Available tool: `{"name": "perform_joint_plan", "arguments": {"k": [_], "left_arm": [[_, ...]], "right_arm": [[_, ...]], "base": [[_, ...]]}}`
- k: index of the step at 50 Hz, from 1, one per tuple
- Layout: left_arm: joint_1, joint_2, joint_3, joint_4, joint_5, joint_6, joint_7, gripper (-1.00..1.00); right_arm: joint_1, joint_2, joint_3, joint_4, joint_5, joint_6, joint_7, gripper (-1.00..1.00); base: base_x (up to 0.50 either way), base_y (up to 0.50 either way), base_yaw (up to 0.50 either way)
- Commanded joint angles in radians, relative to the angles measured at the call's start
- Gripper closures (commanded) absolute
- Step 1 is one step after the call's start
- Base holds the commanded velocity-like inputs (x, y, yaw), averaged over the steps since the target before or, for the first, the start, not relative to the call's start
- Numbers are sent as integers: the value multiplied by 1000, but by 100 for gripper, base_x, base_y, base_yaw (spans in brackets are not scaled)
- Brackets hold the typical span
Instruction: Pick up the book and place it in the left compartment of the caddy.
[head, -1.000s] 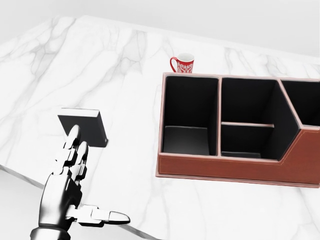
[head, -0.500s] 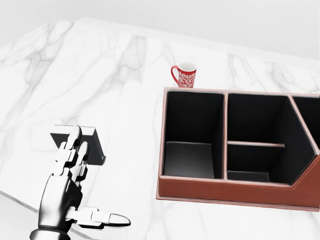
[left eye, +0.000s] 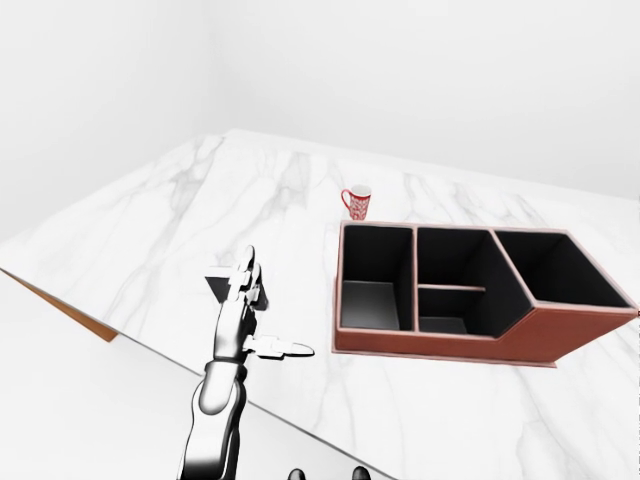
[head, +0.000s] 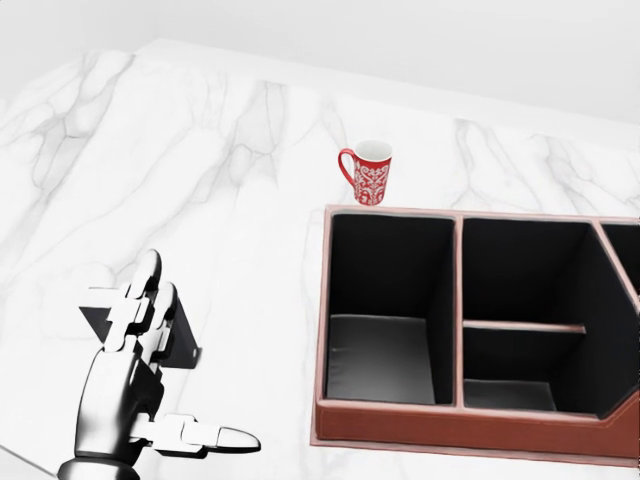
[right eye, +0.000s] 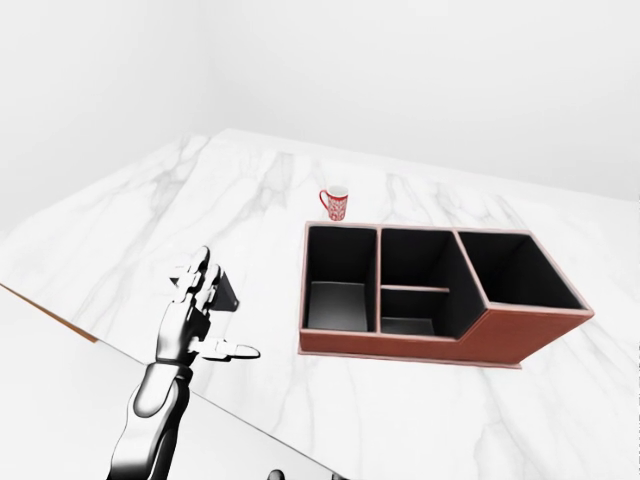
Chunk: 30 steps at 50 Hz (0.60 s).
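Book (head: 180, 335) is the target, and right now the left hand (head: 135, 385) stands between it and the head camera, fingers (head: 145, 290) stretched up and spread, thumb (head: 215, 437) jutting out to the view's right, nothing gripped. The dark slab stands upright on the marble counter (head: 220, 150) just beyond those fingertips, up and a touch right of the palm in the head view, so the reach looks short and straight ahead. Whether the fingers touch the cover or hang above it cannot be told from these angles. The book's long axis is hard to call with so much of it masked, though its visible edges sit skewed to the counter edge. Only fingertips of the right hand show, at the bottom edge of the eye views, so the left arm is plainly the one to make the grab. Off to the view's right, well apart from the book, sits the caddy (head: 400, 425), brown outside and black inside, its left compartment (head: 385, 300) empty and nearest the hand's side. A red patterned mug (head: 368, 172) stands just beyond the caddy's far rim, above that compartment in the view. The head view crops the caddy's right end; the right-eye view shows the whole caddy with its slanted right bay, and also shows the left arm (right eye: 150, 420) rising from the near counter edge, with the book peeking out right of the knuckles.
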<state>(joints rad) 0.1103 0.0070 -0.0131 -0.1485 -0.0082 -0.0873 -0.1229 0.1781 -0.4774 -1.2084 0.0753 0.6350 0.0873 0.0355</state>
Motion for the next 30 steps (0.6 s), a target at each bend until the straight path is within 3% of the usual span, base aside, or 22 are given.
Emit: {"name": "perform_joint_plan", "arguments": {"k": [1,26,30], "left_arm": [[-1,0,4,-2,-7,0,2,-100],[-4,1,4,4,-1,0,1,-100],[-12,-5,27,-58,33,0,72,-100]], "right_arm": [[-1,-1,3,9,-3,0,0,-100],[2,-1,-13,-18,16,0,-8,-100],[1,-1,-12,-10,23,0,-4,-100]], "base": [[18,8,0],[19,7,0],[0,0,0]]}}
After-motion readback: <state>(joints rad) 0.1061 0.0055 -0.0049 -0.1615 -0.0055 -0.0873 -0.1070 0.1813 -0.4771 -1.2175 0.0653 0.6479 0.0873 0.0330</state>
